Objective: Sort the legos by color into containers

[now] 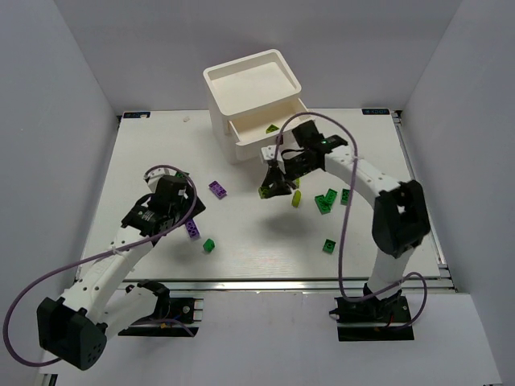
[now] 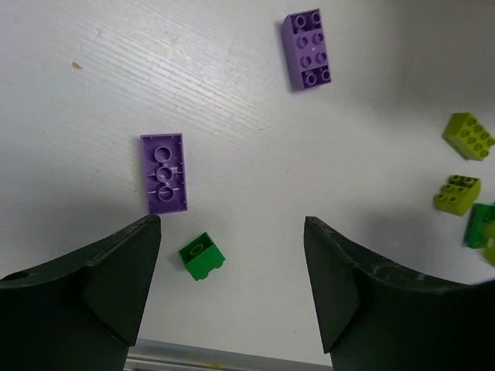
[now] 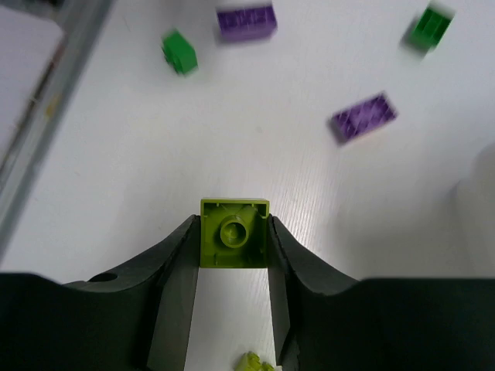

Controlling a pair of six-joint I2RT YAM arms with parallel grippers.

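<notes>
My right gripper [image 3: 232, 224] is shut on a yellow-green lego [image 3: 234, 233], seen from its hollow underside; from above, that lego [image 1: 265, 191] hangs just in front of the white drawer unit [image 1: 253, 88], whose upper drawer [image 1: 265, 130] is pulled out. My left gripper [image 2: 232, 224] stands open above the table. A small dark green lego [image 2: 202, 256] lies below it, close to the left finger. An upturned purple lego [image 2: 164, 173] lies just past that fingertip. A second purple lego [image 2: 308, 49] lies farther out.
Loose legos lie right of the right gripper: two yellow-green [image 1: 295, 200] and four dark green [image 1: 325, 201], [image 1: 346, 195], [image 1: 329, 245]. A yellow-green piece [image 1: 272, 127] sits in the open drawer. The metal rail of the table's near edge [image 1: 282, 283] runs close below.
</notes>
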